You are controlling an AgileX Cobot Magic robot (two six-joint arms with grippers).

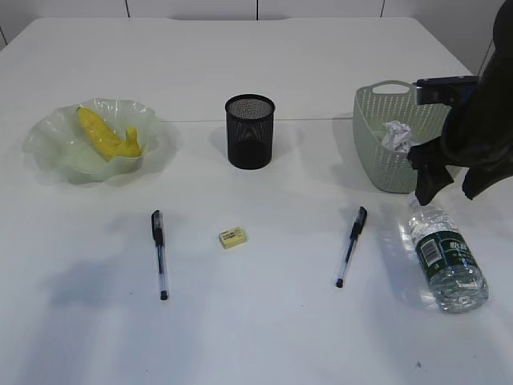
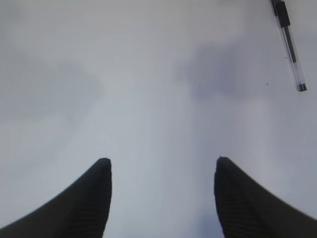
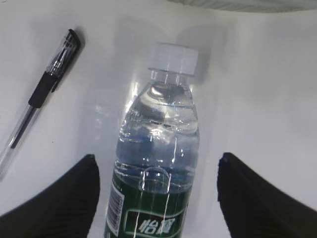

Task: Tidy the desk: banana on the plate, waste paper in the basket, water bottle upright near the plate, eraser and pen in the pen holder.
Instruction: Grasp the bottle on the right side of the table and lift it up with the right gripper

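The water bottle (image 1: 446,258) lies on its side at the right, cap toward the basket; it also shows in the right wrist view (image 3: 158,148). My right gripper (image 1: 445,186) (image 3: 158,158) is open above the bottle's neck end, one finger on each side. The banana (image 1: 107,135) lies on the plate (image 1: 48,140). Crumpled paper (image 1: 396,135) is in the green basket (image 1: 385,172). A yellow eraser (image 1: 232,237) and two pens (image 1: 159,253) (image 1: 351,245) lie on the table before the black mesh pen holder (image 1: 250,131). My left gripper (image 2: 161,163) is open over bare table, out of the exterior view.
The right pen shows left of the bottle in the right wrist view (image 3: 42,94). The left pen's rear end shows at the top right of the left wrist view (image 2: 290,42). The basket's edge (image 3: 247,4) lies just beyond the bottle cap.
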